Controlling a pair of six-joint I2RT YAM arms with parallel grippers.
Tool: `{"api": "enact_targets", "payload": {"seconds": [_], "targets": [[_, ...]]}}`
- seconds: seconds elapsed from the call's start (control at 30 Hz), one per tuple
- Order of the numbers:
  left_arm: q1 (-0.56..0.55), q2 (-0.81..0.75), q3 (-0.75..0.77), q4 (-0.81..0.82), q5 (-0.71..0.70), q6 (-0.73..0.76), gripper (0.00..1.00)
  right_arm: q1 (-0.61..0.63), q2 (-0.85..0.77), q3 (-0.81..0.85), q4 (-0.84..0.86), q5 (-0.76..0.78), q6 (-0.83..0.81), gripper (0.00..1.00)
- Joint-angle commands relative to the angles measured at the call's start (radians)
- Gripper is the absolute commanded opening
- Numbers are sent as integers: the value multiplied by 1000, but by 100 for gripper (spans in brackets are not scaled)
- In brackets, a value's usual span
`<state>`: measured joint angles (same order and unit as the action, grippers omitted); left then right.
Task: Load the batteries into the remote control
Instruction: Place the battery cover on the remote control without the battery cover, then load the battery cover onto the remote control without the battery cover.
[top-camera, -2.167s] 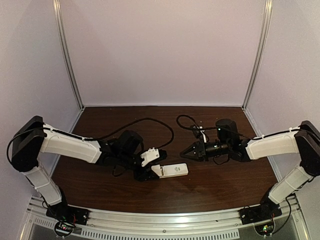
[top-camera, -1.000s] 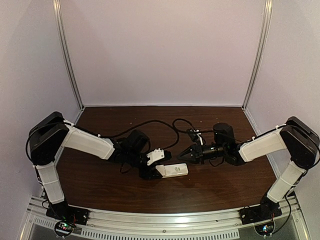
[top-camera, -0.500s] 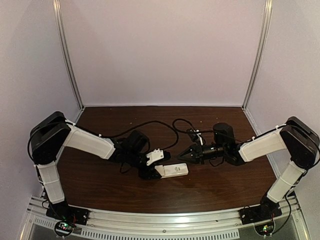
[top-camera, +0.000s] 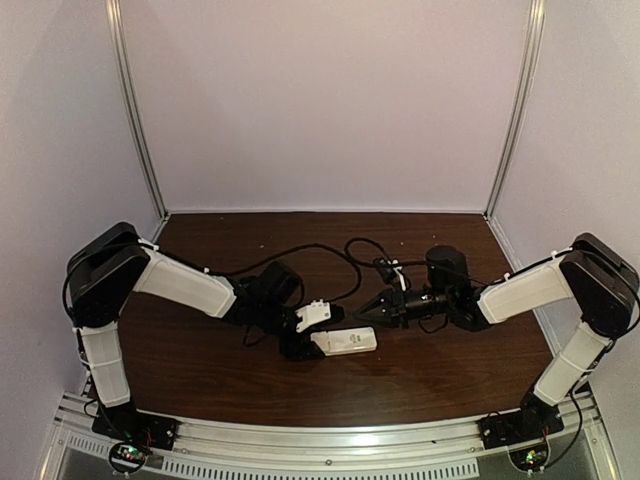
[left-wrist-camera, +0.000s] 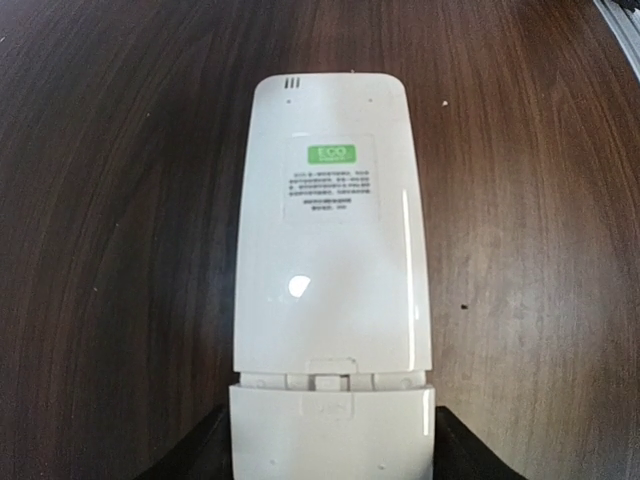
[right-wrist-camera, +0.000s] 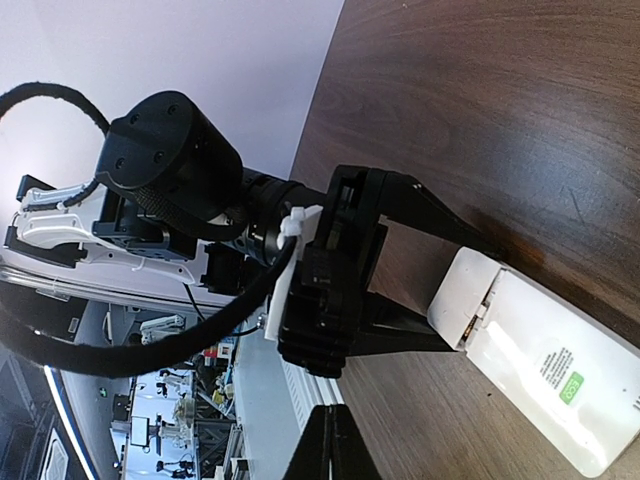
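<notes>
Near the middle of the worktop: you have the remote control (top-camera: 347, 341) lying flat on the dark wooden worktop (top-camera: 200, 380), plain back up. Its long side runs left to right in the top view.
Remote back: you see a white label with a green ECO patch (left-wrist-camera: 331, 153) toward the upper end in the left wrist view, with three small slots at the top edge.
Battery cover: the cover (left-wrist-camera: 332, 432) takes up the lower end in that view, with a seam and a small catch between it and the body. In the right wrist view a narrow gap shows along that seam.
Left tool: your left tool (right-wrist-camera: 462, 297) sits at the cover end of the remote, with its fingers (left-wrist-camera: 200, 465) apart, one along each long edge. They lie close against the cover. You cannot tell whether they clamp it or only bracket it.
Right tool: your right tool (top-camera: 364, 311) has its fingers together in a point with nothing visible between them. It points toward the left of the frame, just above and to the right of the remote's middle in the top view, and is apart from the remote.
Right wrist view: the closed fingertips (right-wrist-camera: 330, 445) show at the lower edge, with the remote at the lower right.
Cable: a black cable (top-camera: 318, 247) loops over the worktop behind both tools.
</notes>
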<state>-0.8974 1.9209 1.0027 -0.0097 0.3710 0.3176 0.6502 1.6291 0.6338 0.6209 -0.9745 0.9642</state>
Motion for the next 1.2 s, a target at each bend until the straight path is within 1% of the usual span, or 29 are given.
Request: {"api": "enact_targets", "payload": {"seconds": [0.0,0.1,0.13,0.23,0.3,0.33,0.53,0.63,0.93,0.97,1.0,1.13,1.17], "targets": [[6,35,14,-49,-3,12,67,1,12,13,-6,-19,-27,4],[5,32,20,-59,1,11,71,1,11,14,-7,-20,-28,4],[3,29,19,-61,0,11,73,-1,8,14,-9,-20,-28,4],[0,11,14,-57,-1,6,85,-3,7,12,-8,-19,-28,4],[-3,-10,7,-52,-2,5,96,-4,4,12,-8,-19,-27,4],[-8,-20,3,-48,-7,4,97,-6,3,12,-9,-18,-26,4],[-11,-89,-35,-9,-54,-14,97,-20,-8,9,-4,-19,-20,4],[-11,-145,-65,41,-56,-27,97,-36,-22,8,-7,-19,-19,4],[-12,-313,-129,111,-65,-30,97,-115,-63,-13,-57,-18,-54,4],[-11,-316,-129,112,-63,-30,94,-121,-66,-16,-65,-17,-60,4],[-12,-314,-127,107,-57,-23,88,-128,-69,-20,-68,-17,-63,4],[-12,-277,-107,86,-68,-13,56,-140,-79,-30,-100,-14,-85,4],[-11,-264,-100,76,-59,-10,50,-141,-81,-30,-109,-13,-91,4]]}}
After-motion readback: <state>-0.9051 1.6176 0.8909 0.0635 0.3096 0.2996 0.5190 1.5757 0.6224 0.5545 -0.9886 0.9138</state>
